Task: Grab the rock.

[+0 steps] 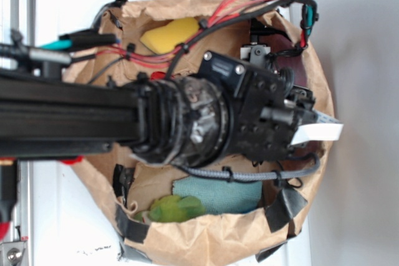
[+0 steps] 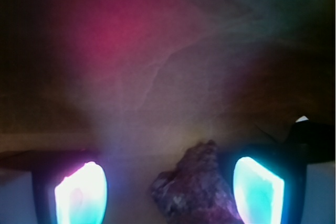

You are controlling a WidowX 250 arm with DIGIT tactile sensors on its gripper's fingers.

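The lumpy grey-brown rock (image 2: 197, 187) sits off-centre between the two glowing fingers, close against the right-hand one (image 2: 258, 190) and well clear of the other (image 2: 81, 195). Closing from here could nudge the rock sideways or pinch only its edge, and its rough, uneven surface may let it roll out of the grip. The end effector (image 2: 169, 192) is spread wide and holds nothing; whether a finger touches the rock cannot be told. The exterior view shows the black arm (image 1: 206, 116) reaching into a crumpled brown paper bag (image 1: 206, 238).
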